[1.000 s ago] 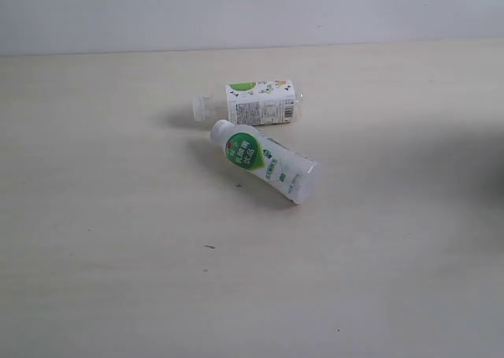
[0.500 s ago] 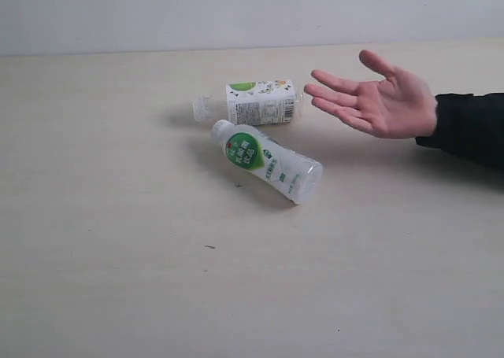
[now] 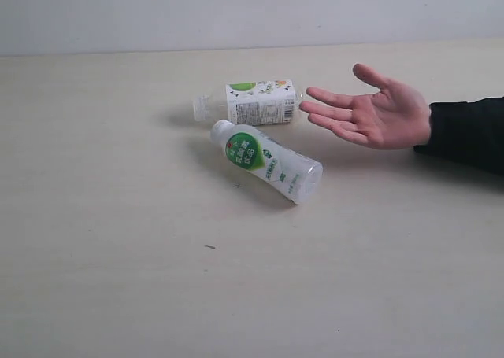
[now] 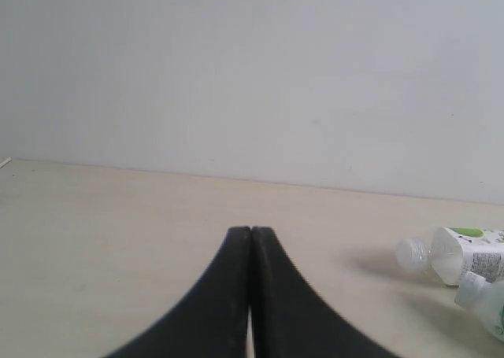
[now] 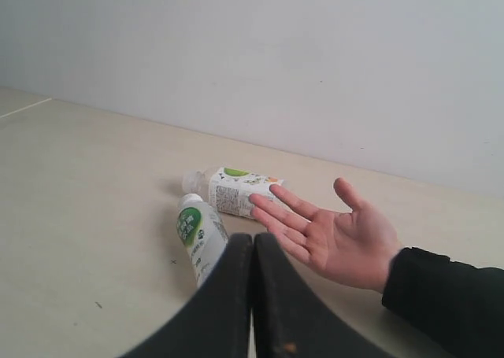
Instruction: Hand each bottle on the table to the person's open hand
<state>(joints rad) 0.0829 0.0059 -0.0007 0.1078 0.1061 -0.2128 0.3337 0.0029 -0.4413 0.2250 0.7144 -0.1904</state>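
Two bottles lie on their sides on the pale table (image 3: 118,256). The white bottle with a green round logo (image 3: 266,161) (image 5: 198,232) lies in front. Behind it rests the clear bottle with a white-green label (image 3: 256,102) (image 5: 232,190) (image 4: 457,256). A person's open hand (image 3: 370,114) (image 5: 335,236), palm up, reaches in from the right, fingertips close to the clear bottle. The yellow-labelled and the red-labelled bottles are out of view. My left gripper (image 4: 250,230) is shut and empty, well short of the bottles. My right gripper (image 5: 253,237) is shut and empty, short of the white bottle and the hand. Neither gripper shows in the exterior view.
A black sleeve (image 3: 468,130) covers the person's forearm at the right edge. A plain grey wall (image 3: 236,12) runs behind the table's far edge. A few tiny dark specks (image 3: 209,246) dot the wood.
The person's hand came in from the right, was not there a second ago, and has since dropped slightly lower and nearer the clear bottle. The bottles have not moved.
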